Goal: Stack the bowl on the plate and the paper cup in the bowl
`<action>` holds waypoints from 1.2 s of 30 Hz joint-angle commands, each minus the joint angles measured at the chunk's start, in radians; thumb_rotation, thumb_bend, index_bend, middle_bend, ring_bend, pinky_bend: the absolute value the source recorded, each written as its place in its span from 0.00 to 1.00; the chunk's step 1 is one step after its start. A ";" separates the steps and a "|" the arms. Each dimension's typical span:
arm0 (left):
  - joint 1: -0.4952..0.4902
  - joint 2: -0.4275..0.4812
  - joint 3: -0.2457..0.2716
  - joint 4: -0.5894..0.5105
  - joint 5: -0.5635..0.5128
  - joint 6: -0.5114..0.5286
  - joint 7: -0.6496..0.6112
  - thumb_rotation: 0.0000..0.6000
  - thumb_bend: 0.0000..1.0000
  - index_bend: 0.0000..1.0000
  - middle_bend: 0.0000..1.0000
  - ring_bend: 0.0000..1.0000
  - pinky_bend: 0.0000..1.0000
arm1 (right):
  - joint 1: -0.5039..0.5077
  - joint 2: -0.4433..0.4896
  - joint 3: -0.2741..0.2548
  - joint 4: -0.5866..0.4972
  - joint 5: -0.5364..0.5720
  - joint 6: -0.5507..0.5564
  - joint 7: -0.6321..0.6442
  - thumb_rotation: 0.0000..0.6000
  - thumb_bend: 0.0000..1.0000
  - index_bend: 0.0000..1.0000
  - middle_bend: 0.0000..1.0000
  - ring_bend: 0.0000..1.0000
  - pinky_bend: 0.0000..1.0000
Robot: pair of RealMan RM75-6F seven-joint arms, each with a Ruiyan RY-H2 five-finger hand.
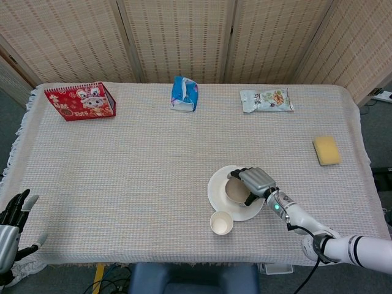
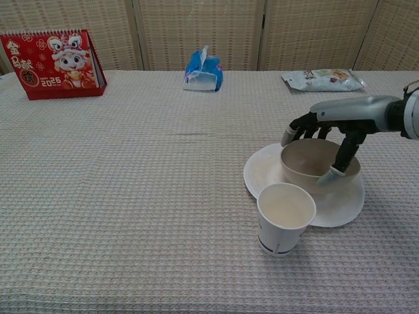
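A beige bowl (image 1: 234, 192) (image 2: 308, 171) sits on the white plate (image 1: 215, 190) (image 2: 263, 174) right of the table's middle. My right hand (image 1: 254, 182) (image 2: 334, 121) reaches over it from the right and grips the rim, with the thumb outside the near side and the other fingers over the far edge. A white paper cup (image 1: 221, 223) (image 2: 285, 218) stands upright just in front of the plate, touching or nearly touching its near rim. My left hand (image 1: 11, 229) hangs open past the table's front left corner, holding nothing; the chest view does not show it.
Along the far edge stand a red calendar (image 1: 81, 101) (image 2: 52, 62), a blue tissue pack (image 1: 184, 94) (image 2: 204, 70) and a snack bag (image 1: 266, 100) (image 2: 322, 79). A yellow sponge (image 1: 326, 150) lies at the right side.
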 commanded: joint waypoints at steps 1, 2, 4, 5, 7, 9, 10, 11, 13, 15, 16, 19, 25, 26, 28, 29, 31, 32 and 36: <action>0.000 0.001 -0.001 0.000 -0.001 0.001 -0.002 1.00 0.28 0.00 0.04 0.00 0.28 | 0.012 -0.007 -0.006 0.010 0.016 -0.011 -0.006 1.00 0.15 0.05 0.08 0.11 0.18; 0.001 0.001 -0.001 0.001 -0.001 0.001 -0.004 1.00 0.28 0.00 0.04 0.00 0.28 | 0.013 -0.007 -0.007 0.010 0.017 -0.014 -0.004 1.00 0.13 0.02 0.05 0.08 0.13; 0.001 0.002 -0.003 0.002 -0.003 0.001 -0.007 1.00 0.28 0.00 0.04 0.00 0.29 | 0.017 -0.002 -0.006 0.007 0.017 -0.021 0.002 1.00 0.10 0.00 0.01 0.02 0.05; 0.001 0.002 -0.003 0.002 -0.004 0.001 -0.008 1.00 0.28 0.00 0.04 0.00 0.28 | 0.017 0.001 -0.005 0.005 0.015 -0.021 0.006 1.00 0.09 0.00 0.00 0.01 0.02; 0.001 0.003 -0.004 0.003 -0.004 0.002 -0.010 1.00 0.28 0.00 0.04 0.00 0.28 | 0.016 0.013 -0.001 -0.005 0.010 -0.021 0.016 1.00 0.07 0.00 0.00 0.00 0.00; 0.002 0.003 -0.004 0.003 -0.004 0.001 -0.010 1.00 0.28 0.00 0.04 0.00 0.28 | 0.014 0.031 0.001 -0.020 0.002 -0.019 0.025 1.00 0.07 0.00 0.00 0.00 0.00; 0.001 0.002 -0.004 0.004 -0.004 0.000 -0.009 1.00 0.28 0.00 0.04 0.00 0.28 | 0.013 0.040 0.002 -0.028 -0.001 -0.018 0.028 1.00 0.07 0.00 0.00 0.00 0.00; 0.001 0.002 -0.004 0.004 -0.005 -0.001 -0.007 1.00 0.28 0.00 0.04 0.00 0.29 | 0.011 0.050 0.003 -0.037 -0.004 -0.017 0.033 1.00 0.07 0.00 0.00 0.00 0.00; -0.001 0.000 -0.004 0.003 -0.004 -0.005 -0.002 1.00 0.28 0.00 0.04 0.00 0.29 | 0.007 0.076 0.004 -0.060 -0.015 -0.012 0.037 1.00 0.07 0.00 0.00 0.00 0.00; -0.001 -0.002 -0.005 0.002 -0.005 -0.007 0.003 1.00 0.28 0.00 0.04 0.00 0.28 | -0.001 0.109 0.004 -0.093 -0.029 -0.004 0.044 1.00 0.06 0.00 0.00 0.00 0.00; -0.002 -0.003 -0.005 0.002 -0.005 -0.008 0.006 1.00 0.28 0.00 0.04 0.00 0.28 | -0.006 0.124 0.007 -0.109 -0.040 0.003 0.051 1.00 0.06 0.00 0.00 0.00 0.00; -0.003 -0.007 -0.005 0.001 -0.005 -0.012 0.016 1.00 0.28 0.00 0.04 0.00 0.28 | -0.030 0.181 0.015 -0.165 -0.090 0.020 0.084 1.00 0.07 0.00 0.00 0.00 0.00; -0.003 -0.017 -0.004 -0.002 -0.003 -0.017 0.044 1.00 0.28 0.00 0.04 0.00 0.28 | -0.062 0.295 0.008 -0.273 -0.206 -0.011 0.151 1.00 0.07 0.00 0.00 0.00 0.00; -0.003 -0.018 -0.003 -0.003 -0.002 -0.017 0.046 1.00 0.28 0.00 0.04 0.00 0.28 | -0.068 0.306 0.007 -0.286 -0.224 -0.010 0.157 1.00 0.07 0.00 0.00 0.00 0.00; -0.003 -0.020 -0.002 -0.005 0.000 -0.019 0.054 1.00 0.28 0.00 0.04 0.00 0.28 | -0.077 0.320 0.007 -0.315 -0.264 -0.010 0.177 1.00 0.06 0.00 0.00 0.00 0.00; -0.003 -0.021 -0.001 -0.006 0.001 -0.020 0.056 1.00 0.28 0.00 0.04 0.00 0.28 | -0.078 0.323 0.006 -0.324 -0.279 -0.014 0.184 1.00 0.06 0.00 0.00 0.00 0.00; -0.003 -0.022 -0.001 -0.008 0.002 -0.020 0.060 1.00 0.28 0.00 0.04 0.00 0.29 | -0.072 0.315 0.002 -0.336 -0.310 -0.028 0.182 1.00 0.07 0.00 0.00 0.00 0.00; -0.003 -0.022 -0.001 -0.008 0.003 -0.019 0.060 1.00 0.28 0.00 0.04 0.00 0.29 | -0.068 0.306 0.000 -0.340 -0.319 -0.034 0.178 1.00 0.07 0.00 0.00 0.00 0.00; 0.000 -0.018 -0.001 -0.008 0.008 -0.009 0.049 1.00 0.28 0.00 0.04 0.00 0.28 | -0.040 0.255 -0.002 -0.353 -0.327 -0.058 0.146 1.00 0.06 0.04 0.00 0.00 0.00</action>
